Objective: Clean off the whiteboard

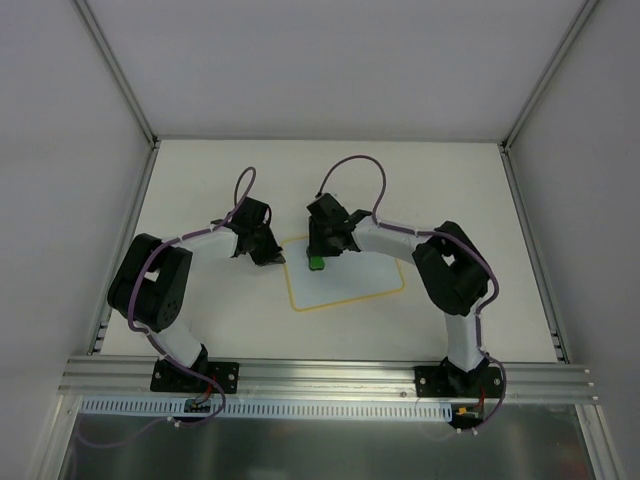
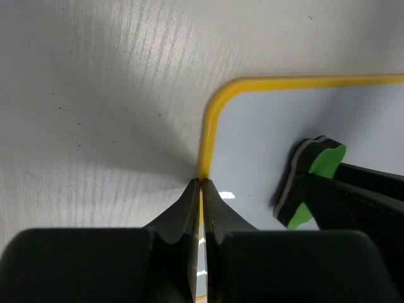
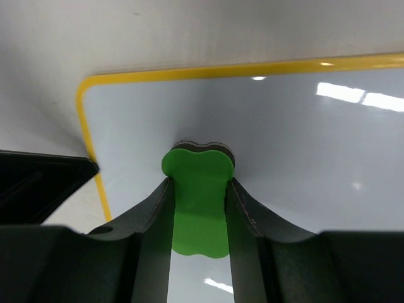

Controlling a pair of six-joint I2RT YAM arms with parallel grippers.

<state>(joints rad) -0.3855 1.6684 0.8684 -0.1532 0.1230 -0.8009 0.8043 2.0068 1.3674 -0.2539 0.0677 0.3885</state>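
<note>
- Jaws of the left gripper (image 2: 201, 183) are pressed flat together with nothing between them. Their tips sit on the yellow border of the whiteboard (image 1: 345, 288), on its left edge just below a rounded corner. Whether they bear down on it or only touch it cannot be told.
- Jaws of the right gripper (image 3: 199, 180) are closed on a green eraser (image 3: 196, 208), one finger on each side of its narrow waist. The wider green end sticks out past the fingertips.
- A thin dark layer shows at the eraser's far end, and that end appears to meet the board's surface. The left wrist view shows the eraser lying flat.
- The whiteboard lies flat on the white table (image 1: 200, 190) between the two arms, turned slightly askew to the table's edges.
- The board's surface is pale blue-white, with a few bright reflections of lamps on it.
- The eraser stands over the board's far left part, a little inside the corner where the left gripper rests.
- Seen from above, the two grippers are near each other but apart, the left at the board's rim and the right over its surface.
</note>
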